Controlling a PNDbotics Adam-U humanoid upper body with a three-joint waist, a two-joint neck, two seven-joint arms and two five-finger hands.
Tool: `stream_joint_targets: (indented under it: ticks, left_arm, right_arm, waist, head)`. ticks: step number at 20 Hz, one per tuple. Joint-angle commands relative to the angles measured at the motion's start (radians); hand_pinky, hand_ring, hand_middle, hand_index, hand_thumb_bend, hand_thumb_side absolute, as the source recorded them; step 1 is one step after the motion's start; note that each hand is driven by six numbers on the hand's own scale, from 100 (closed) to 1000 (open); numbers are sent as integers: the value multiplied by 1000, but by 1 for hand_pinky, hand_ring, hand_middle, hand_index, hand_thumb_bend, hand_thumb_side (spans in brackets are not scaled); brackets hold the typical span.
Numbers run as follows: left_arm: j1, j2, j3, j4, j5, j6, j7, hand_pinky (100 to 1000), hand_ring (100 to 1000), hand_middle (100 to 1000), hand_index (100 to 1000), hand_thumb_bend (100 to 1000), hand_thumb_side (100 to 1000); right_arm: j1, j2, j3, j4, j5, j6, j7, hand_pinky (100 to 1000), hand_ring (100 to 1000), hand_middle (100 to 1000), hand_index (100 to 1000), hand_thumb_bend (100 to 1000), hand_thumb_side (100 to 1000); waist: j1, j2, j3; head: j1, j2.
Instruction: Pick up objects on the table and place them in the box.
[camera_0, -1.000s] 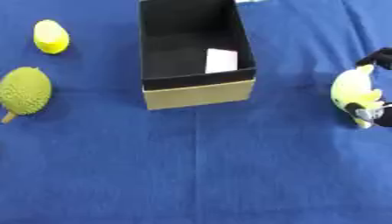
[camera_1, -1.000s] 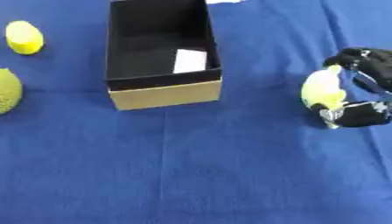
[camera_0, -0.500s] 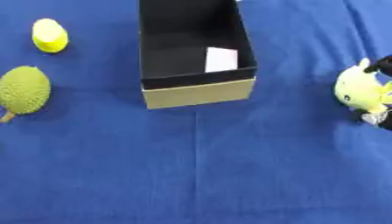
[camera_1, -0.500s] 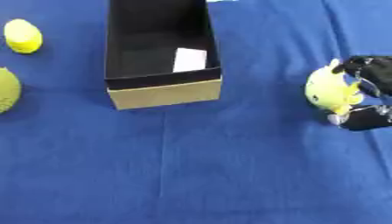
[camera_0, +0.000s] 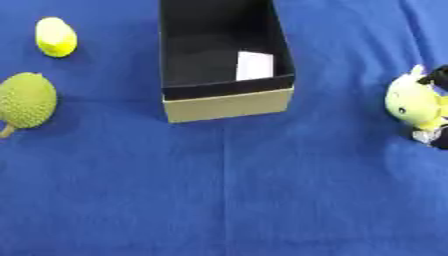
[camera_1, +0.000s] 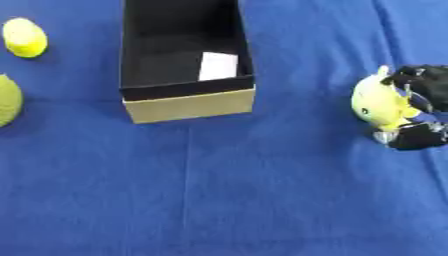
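right hand (camera_1: 418, 107) at right edge, fingers curled round the yellow plush toy (camera_1: 378, 102), on the blue table (camera_1: 262, 190). box (camera_1: 185, 55) upper centre, well apart. lift clear of the cloth before swinging left; clear the box's near wall. left hand unseen.

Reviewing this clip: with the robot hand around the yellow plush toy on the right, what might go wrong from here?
1. The right robot hand curls round only the right side of the yellow plush toy; the soft toy may slip during a lift.
2. The box has tall walls, so a low carry might knock its near wall or shift it on the blue cloth.
3. A white card lies inside; the toy would likely land on it.
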Motion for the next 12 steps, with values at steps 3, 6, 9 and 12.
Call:
stream_joint_targets:
  ticks: [3, 6, 9, 12]
  left_arm:
    - [-5, 17, 3, -18, 6, 0, -4, 795, 540, 545, 810, 100, 600]
    - [-4, 16, 2, -18, 6, -1, -5, 795, 540, 545, 810, 100, 599]
    - [-4, 15, 2, -18, 6, -1, -6, 795, 540, 545, 810, 100, 599]
    - [-6, 15, 1, -18, 7, -1, -7, 794, 540, 545, 810, 100, 598]
  right_arm:
    - [-13, -18, 6, 17, 17, 6, -13, 910, 909, 850, 905, 443, 595]
    - [-19, -15, 11, 21, 16, 8, -29, 893, 882, 818, 877, 443, 573]
    - [-23, -12, 10, 13, 8, 19, -71, 871, 843, 768, 828, 445, 529]
    - [-23, -11, 10, 9, 11, 40, -129, 856, 814, 737, 797, 446, 502]
  waist:
    - [3, -12, 5]
    - [5, -10, 8]
    - [6, -8, 8]
    - [6, -8, 7]
  head:
    - [-8, -17]
    - [-10, -19]
    - [-11, -19]
    - [-11, -21]
